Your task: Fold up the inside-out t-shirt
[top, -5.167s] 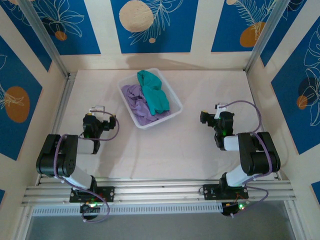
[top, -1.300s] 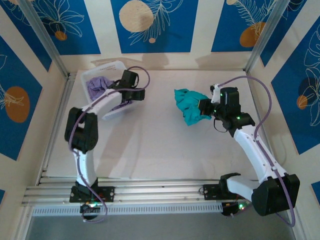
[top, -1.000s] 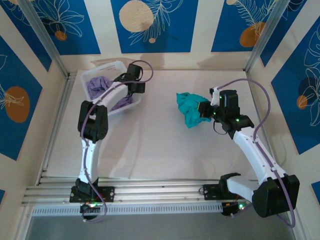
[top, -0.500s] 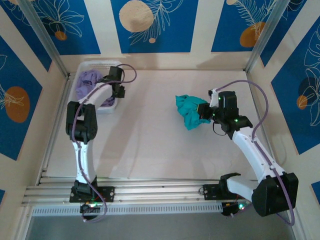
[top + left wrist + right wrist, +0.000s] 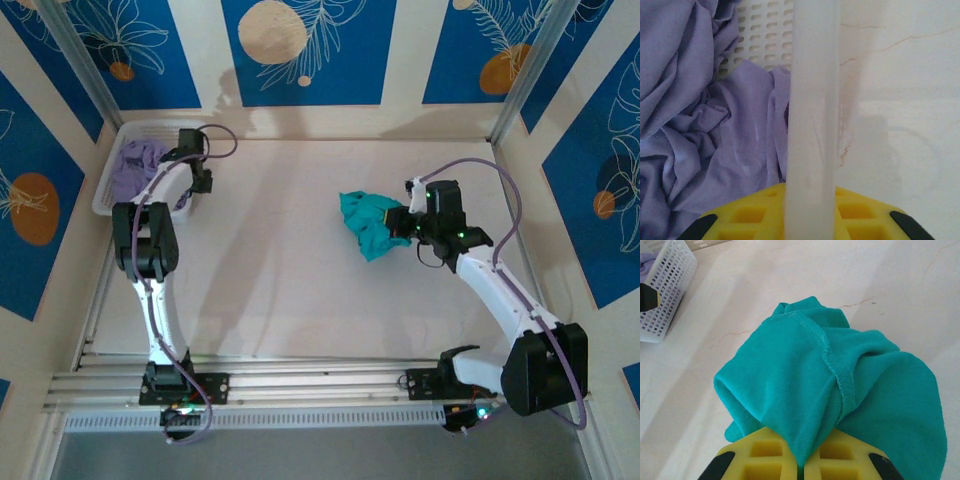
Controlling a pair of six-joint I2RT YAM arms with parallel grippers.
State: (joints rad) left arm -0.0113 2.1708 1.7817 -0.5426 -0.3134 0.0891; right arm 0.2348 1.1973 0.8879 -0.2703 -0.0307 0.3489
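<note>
Right jaws are pressed together on a fold of the inside-out t-shirt (image 5: pixel 805 385). Teal cloth is squeezed between the yellow pads (image 5: pixel 765 452), and a raised stitched seam (image 5: pixel 832 352) runs over the top of the bundle. Left jaws pinch the white plastic wall of the basket (image 5: pixel 812 100), one yellow pad on the inside and one on the outside, on the basket's right-hand wall. Inside the basket the lavender garment (image 5: pixel 695 110) is heaped up against the perforated side. The t-shirt sits well apart from the basket, off to its right, a crumpled lump out over the open bench (image 5: pixel 290 290). Whether its lowest folds touch the bench, I cannot tell. The left arm (image 5: pixel 150 260) is stretched out long to reach the basket. The right arm (image 5: pixel 495 285) angles in toward the basket's side of the bench, the shirt bunched at its tip.
</note>
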